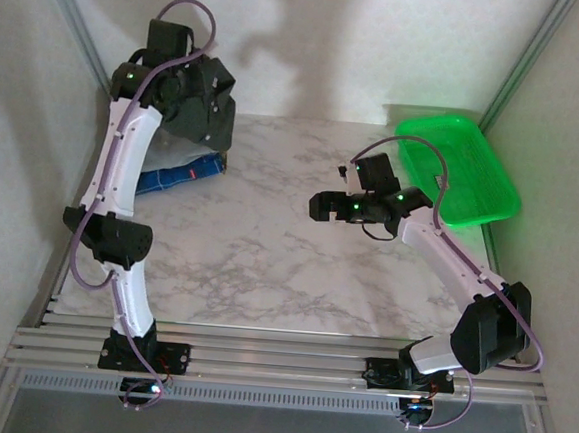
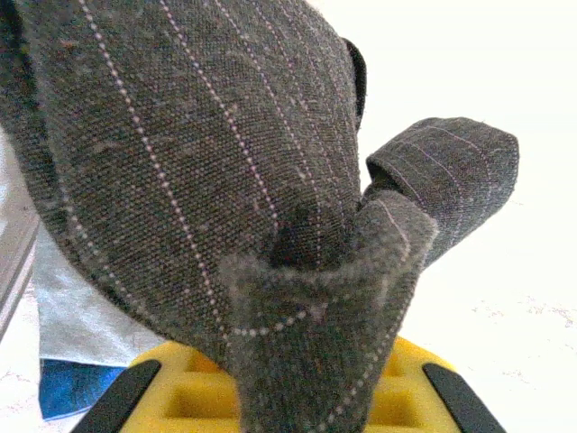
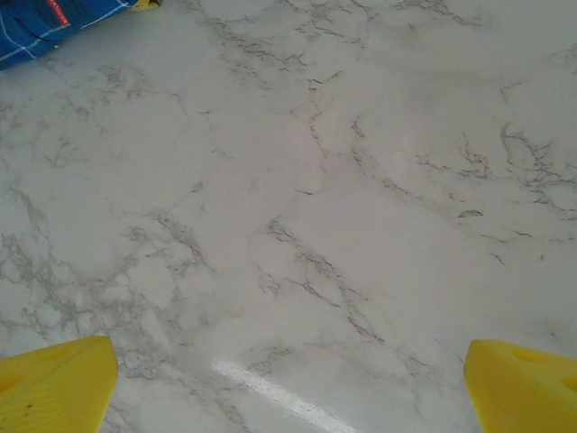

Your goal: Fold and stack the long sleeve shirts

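Over the far-left corner of the tabletop (image 1: 256, 264): the dark shirt (image 1: 203, 99) hangs lifted already folded, over the stack of folded shirts, collar and sleeves not told apart.
Left fingers (image 2: 189, 397): closed together on a fold of the dark shirt. The striped weave drapes over them and hides how much cloth sits in the bite.
Right fingers (image 1: 318, 207): spread wide apart and holding nothing, above bare marble mid-tabletop, well apart from the shirt.
Blue cloth (image 1: 177, 176): lies flat at the far left, partly under the hanging shirt. Whether the two touch cannot be told.
Green basket (image 1: 454, 164): far right, apart from both arms.
Risk, slip: one pinch carries the whole garment. If only a thin fold is caught, the weight could probably pull it free on a quick swing.
Risk, crumple: set down as it hangs, the shirt could land crooked and lose its folds.
Risk, snag: a low hem or cuff dragged across the blue cloth could shift or rumple it.
Reach: the right fingers need not cross toward the left arm; the left fingers alone can lay the folded shirt on the stack.
Risk, sight: cloth covers much of the left wrist view, so judging the set-down spot from there is hard.
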Motion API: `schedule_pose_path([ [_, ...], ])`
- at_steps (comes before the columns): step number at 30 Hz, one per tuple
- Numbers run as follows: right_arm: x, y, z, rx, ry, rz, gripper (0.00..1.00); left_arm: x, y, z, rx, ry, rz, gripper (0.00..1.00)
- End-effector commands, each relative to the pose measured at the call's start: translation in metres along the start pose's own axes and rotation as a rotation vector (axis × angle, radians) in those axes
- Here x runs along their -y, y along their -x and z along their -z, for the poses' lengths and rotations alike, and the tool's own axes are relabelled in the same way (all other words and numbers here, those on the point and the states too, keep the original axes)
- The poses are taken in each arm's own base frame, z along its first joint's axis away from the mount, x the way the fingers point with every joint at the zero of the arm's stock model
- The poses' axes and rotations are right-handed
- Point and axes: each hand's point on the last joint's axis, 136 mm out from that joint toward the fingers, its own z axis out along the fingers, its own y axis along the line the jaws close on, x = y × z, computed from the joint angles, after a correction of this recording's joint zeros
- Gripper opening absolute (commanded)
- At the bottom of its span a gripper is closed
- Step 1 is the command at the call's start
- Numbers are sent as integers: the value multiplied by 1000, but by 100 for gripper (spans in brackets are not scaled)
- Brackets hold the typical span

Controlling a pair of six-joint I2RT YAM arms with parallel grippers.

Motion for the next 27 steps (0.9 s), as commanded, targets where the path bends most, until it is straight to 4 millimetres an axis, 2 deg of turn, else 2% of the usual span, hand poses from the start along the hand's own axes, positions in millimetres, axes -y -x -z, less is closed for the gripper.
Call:
schedule_pose_path([
  [1,-2,-3,-2,-16,6,9,99,-6,24,-1,74,-33,0,0],
  [7,0,-7,-7,-35,8,-8,99,-19,20,-27,47,-28,14,0],
  [13,0,-9,-9,-45,7,-20,99,-47,8,-55,2,2,61,0],
  [22,0,-13,-10,-59,11,-44,99,-120,-21,-104,-75,123,158,0],
  [27,2,-15,-9,-63,-1,-55,99,-161,-48,-124,-135,233,200,0],
])
